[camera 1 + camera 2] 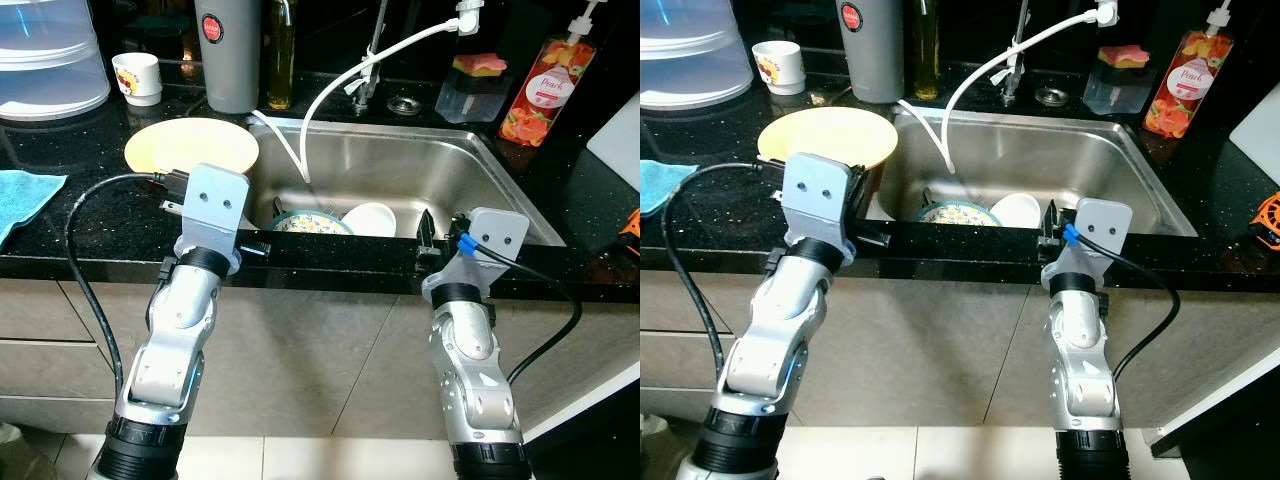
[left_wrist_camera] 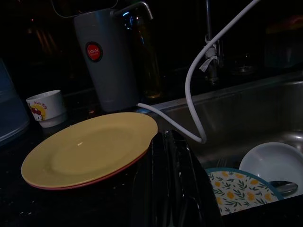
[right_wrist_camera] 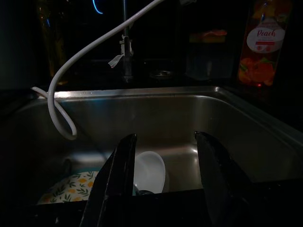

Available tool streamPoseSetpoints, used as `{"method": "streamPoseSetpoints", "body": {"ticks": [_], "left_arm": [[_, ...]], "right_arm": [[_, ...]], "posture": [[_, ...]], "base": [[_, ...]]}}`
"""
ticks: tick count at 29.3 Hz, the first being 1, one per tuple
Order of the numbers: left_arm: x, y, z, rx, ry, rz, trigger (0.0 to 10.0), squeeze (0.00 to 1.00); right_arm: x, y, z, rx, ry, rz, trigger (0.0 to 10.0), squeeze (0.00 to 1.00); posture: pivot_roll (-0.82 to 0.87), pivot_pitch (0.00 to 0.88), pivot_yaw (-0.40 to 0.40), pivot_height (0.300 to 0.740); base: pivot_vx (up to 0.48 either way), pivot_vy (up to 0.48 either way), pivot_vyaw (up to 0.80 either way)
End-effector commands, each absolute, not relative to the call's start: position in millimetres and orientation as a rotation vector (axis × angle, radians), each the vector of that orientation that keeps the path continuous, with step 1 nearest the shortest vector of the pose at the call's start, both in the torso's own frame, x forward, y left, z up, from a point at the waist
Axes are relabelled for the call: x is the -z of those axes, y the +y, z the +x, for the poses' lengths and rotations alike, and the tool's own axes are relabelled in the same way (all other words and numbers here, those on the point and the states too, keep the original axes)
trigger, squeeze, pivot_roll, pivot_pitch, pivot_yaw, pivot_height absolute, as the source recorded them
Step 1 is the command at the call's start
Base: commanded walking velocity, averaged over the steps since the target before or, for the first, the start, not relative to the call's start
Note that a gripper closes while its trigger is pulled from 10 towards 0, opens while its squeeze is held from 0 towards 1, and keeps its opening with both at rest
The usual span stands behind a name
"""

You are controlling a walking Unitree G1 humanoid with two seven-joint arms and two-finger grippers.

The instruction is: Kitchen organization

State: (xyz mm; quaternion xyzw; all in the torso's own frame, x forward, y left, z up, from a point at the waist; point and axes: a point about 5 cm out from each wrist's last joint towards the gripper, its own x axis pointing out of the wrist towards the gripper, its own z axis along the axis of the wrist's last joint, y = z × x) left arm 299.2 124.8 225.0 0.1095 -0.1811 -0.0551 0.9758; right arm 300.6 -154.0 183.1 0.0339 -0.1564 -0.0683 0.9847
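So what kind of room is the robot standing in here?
A home kitchen, most likely: a steel sink with dishes in it, a black counter holding a yellow plate, and a soap bottle beside the tap.

**Non-task items around the sink**

A grey thermos jug [image 1: 231, 55] stands behind the sink's [image 1: 470, 140] back-left corner, with an oil bottle [image 1: 280, 60] just beside it. A peach soap bottle [image 1: 545, 90] stands behind the back-right corner. A blue cloth [image 1: 25, 195] lies well left of the sink. A white hose [image 1: 330, 90] hangs into it.
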Motion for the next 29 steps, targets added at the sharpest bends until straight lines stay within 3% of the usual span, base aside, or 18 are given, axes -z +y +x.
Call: {"method": "streamPoseSetpoints", "body": {"ticks": [1, 29], "left_arm": [[-225, 121, 301, 0.116, -0.356, 0.211, 10.0, 0.00], [-235, 108, 318, 0.164, -0.397, 0.226, 10.0, 0.00]], "right_arm": [[-182, -156, 300, 0.143, -0.312, 0.064, 10.0, 0.00], [-193, -142, 311, 0.098, -0.332, 0.081, 10.0, 0.00]], "posture": [[0.22, 0.000, -0.048, 0.740], [0.20, 0.000, -0.067, 0.740]], "base": [[0.000, 0.000, 0.00], [0.000, 0.000, 0.00]]}}
